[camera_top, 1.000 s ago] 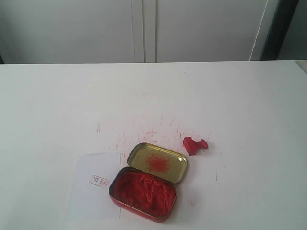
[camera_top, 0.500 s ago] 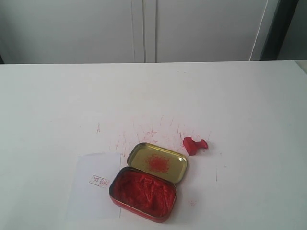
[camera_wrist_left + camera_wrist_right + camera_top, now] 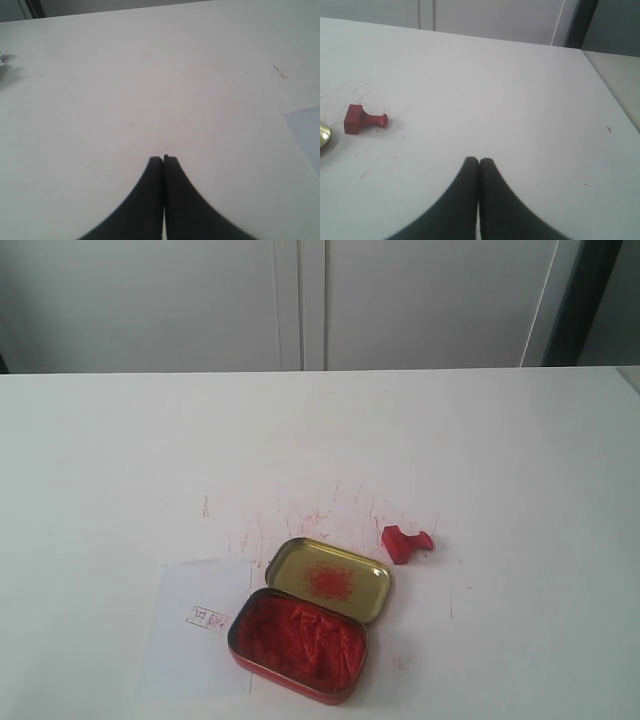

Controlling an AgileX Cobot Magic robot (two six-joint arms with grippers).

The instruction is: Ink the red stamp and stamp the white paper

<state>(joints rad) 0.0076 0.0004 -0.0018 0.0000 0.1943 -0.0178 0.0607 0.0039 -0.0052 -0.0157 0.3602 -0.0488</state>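
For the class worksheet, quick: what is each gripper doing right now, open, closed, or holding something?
Left gripper: closed, holding nothing.
Right gripper: closed, empty; the red stamp lies apart from it.

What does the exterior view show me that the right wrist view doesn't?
Only the exterior view: the white paper with a red imprint on it, the open red tin of ink paste at the paper's edge, and the whole gold lid. No arm appears there.
Only the right wrist view: the right tool, shut and holding nothing.
Both: the red stamp lying on its side on the table among red scratch marks. The wrist view catches just a sliver of the lid.
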